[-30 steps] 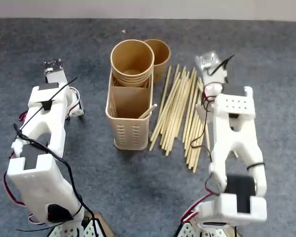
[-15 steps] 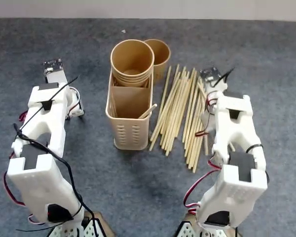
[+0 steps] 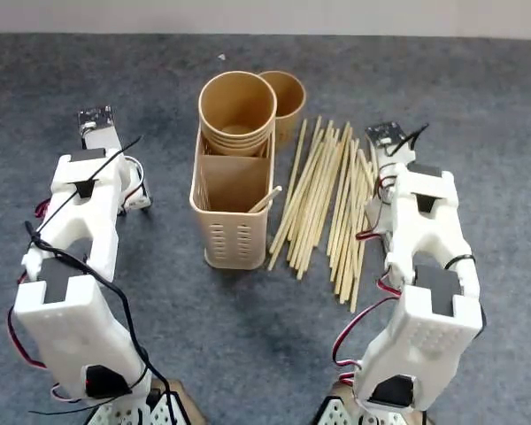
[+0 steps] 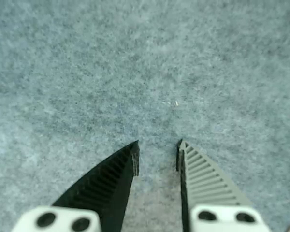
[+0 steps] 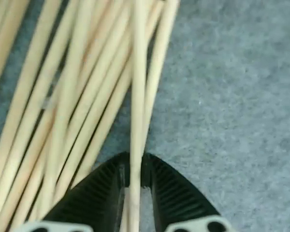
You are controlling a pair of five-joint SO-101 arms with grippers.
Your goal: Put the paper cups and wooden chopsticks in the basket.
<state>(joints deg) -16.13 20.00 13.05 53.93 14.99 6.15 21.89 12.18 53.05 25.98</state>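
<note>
A tan basket [image 3: 214, 232] stands mid-table with a stack of paper cups [image 3: 237, 106] in its far compartment and one chopstick [image 3: 264, 200] leaning in the near one. Another paper cup [image 3: 286, 96] stands on the carpet just behind it. Several wooden chopsticks [image 3: 323, 199] lie spread to the basket's right. My right gripper [image 5: 135, 159] is down at the pile's right edge, shut on a single chopstick [image 5: 137, 96]. My left gripper [image 4: 157, 145] is open over bare carpet, left of the basket, with nothing between its fingers.
Grey carpet [image 3: 478, 106] covers the table. The left arm [image 3: 80, 212] stretches along the left side and the right arm [image 3: 420, 230] along the right edge of the chopstick pile. There is free room in front of the basket.
The right arm has lowered and drawn back toward its base, coming down onto the right edge of the chopstick pile. The left arm has not moved.
</note>
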